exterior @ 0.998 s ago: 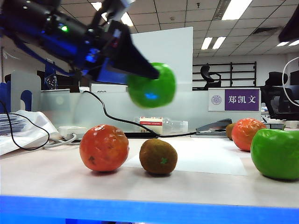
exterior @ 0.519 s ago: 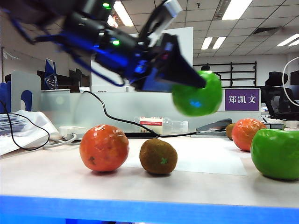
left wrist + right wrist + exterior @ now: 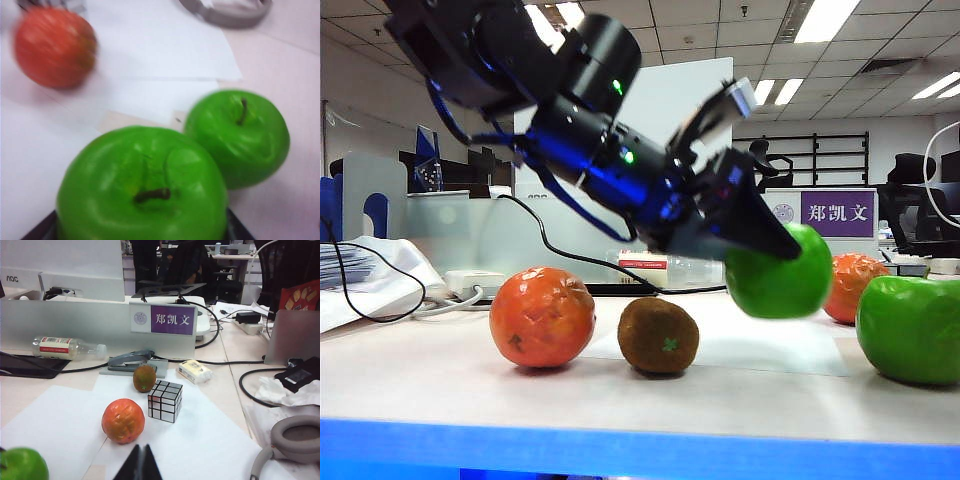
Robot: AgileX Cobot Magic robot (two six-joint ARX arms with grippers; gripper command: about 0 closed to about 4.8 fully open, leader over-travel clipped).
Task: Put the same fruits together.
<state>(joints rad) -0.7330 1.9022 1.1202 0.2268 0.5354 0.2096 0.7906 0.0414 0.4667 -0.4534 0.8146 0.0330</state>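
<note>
1. At the far left of the exterior view, an orange-red fruit is seen resting on the table, well to the left of the resting green apple, which is taken as the landmark.
2. A brown kiwi is seen just beside that fruit, on the side nearer the landmark apple.
3. A second green apple is held off the table by the left gripper, whose fingers are clamped around it, close to the left of the landmark apple; in the left wrist view the held apple is seen just beside the resting one.
4. A second orange-red fruit is seen just behind and left of the landmark apple.
5. A second kiwi and a silver cube are seen farther behind.
6. The right gripper is seen only in its wrist view, raised above the paper sheet, its fingers pressed together with nothing between them.
</note>
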